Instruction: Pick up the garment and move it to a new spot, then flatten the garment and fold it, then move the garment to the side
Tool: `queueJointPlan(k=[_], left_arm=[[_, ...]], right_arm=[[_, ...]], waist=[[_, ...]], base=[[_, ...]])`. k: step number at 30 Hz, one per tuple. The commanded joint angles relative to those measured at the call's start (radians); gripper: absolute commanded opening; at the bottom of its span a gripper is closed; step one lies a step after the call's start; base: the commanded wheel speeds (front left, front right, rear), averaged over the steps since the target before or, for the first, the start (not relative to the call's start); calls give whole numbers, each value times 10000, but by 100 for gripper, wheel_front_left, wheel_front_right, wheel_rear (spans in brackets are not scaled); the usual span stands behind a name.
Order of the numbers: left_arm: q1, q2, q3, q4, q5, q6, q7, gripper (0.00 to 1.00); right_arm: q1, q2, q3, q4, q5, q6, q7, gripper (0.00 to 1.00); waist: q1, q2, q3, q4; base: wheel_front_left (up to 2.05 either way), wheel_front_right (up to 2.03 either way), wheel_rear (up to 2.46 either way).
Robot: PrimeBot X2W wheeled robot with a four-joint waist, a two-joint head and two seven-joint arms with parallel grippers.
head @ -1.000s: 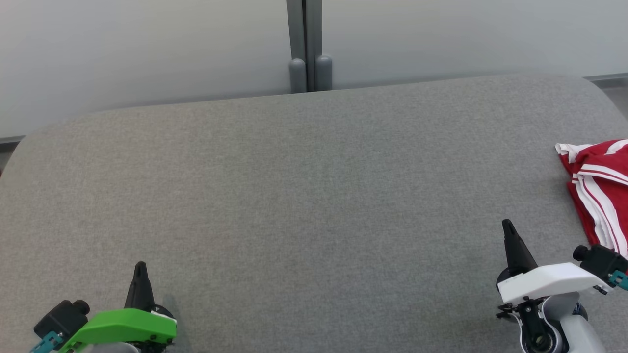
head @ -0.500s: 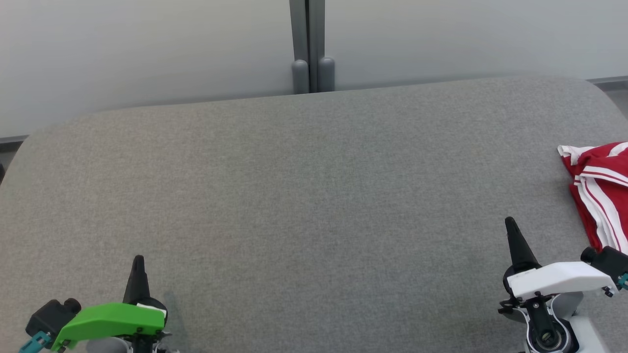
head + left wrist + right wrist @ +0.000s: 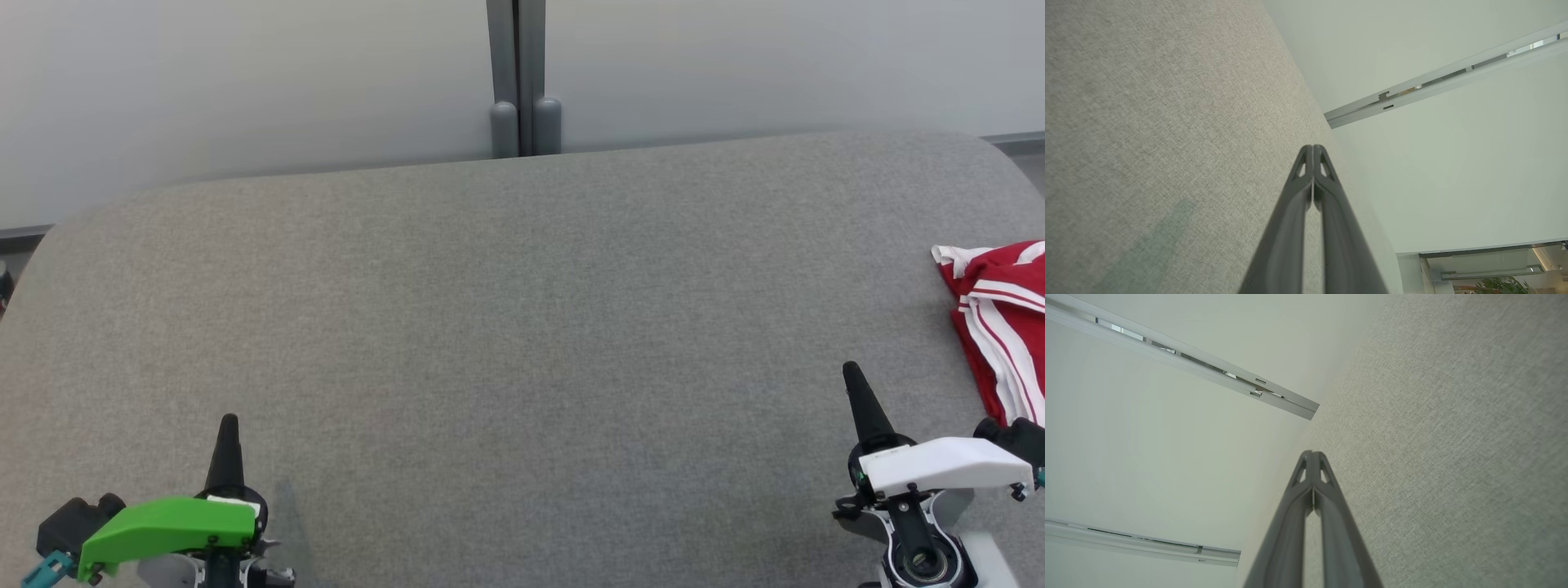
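Broadly, table [image 3: 522, 327]: a grey fabric-covered top with rounded far corners takes up most of the head view. Its wide middle lies bare, which is where flattening and folding would have room.
Wall [image 3: 245, 82]: pale panels stand behind the table's far edge, joined by a grey post [image 3: 525, 73] near the middle.
Garment [image 3: 1000, 327]: red cloth with white stripes lies on the table's right end, cut off by the edge of the head view. The stripes run in close parallel bands, so it reads as layered on itself rather than spread out (how neatly I cannot tell, since part of it is out of frame).
Placement: nothing grips the garment and it lies well away from the middle, so I judge it parked at the side, which would fit the task's last step.
Right gripper [image 3: 854, 374]: it sits under its white cover [image 3: 939, 465] at the near right, close to the garment's near edge, with the finger ends clear of the cloth. In the right wrist view its fingers [image 3: 1290, 522] meet at the tip with only a slit lower down, and nothing is between them.
Left gripper [image 3: 228, 425]: it sits under its green cover [image 3: 167, 523] at the near left, well apart from the garment. In the left wrist view its fingers [image 3: 1286, 228] are pressed together at the tip and empty.
Pose: both grippers point away across the table from its near edge, a tucked-in stance that keeps the arms out of the cloth.
Shadow [image 3: 1159, 245]: a faint patch on the fabric beside the left gripper suggests it hangs low over the surface.
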Motion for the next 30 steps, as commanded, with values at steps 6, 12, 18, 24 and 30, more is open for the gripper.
queueJointPlan(k=[6, 12, 18, 24, 30], left_arm=[[-291, 79, 124, -163, -689, -101, 200, 0], [-347, 83, 179, -216, -1223, -132, 336, 0], [-404, 87, 228, -256, -1715, -173, 468, 0], [-420, 90, 281, -294, -2196, -202, 615, 0], [-459, 93, 333, -333, -2636, -235, 738, 0]], right_arm=[[22, -66, -74, -213, 753, -4, 200, 0], [56, -71, -103, -282, 1292, -4, 351, 0], [87, -74, -128, -348, 1805, -5, 481, 0], [110, -79, -155, -411, 2309, -5, 618, 0], [143, -84, -178, -472, 2777, -5, 744, 0]], waist=[[0, -1, -17, 29], [0, -1, -32, 56], [0, -1, -48, 83], [0, -1, -64, 111], [0, -1, -79, 138]], base=[[0, 0, 0], [0, 0, 0], [0, 0, 0], [0, 0, 0], [0, 0, 0]])
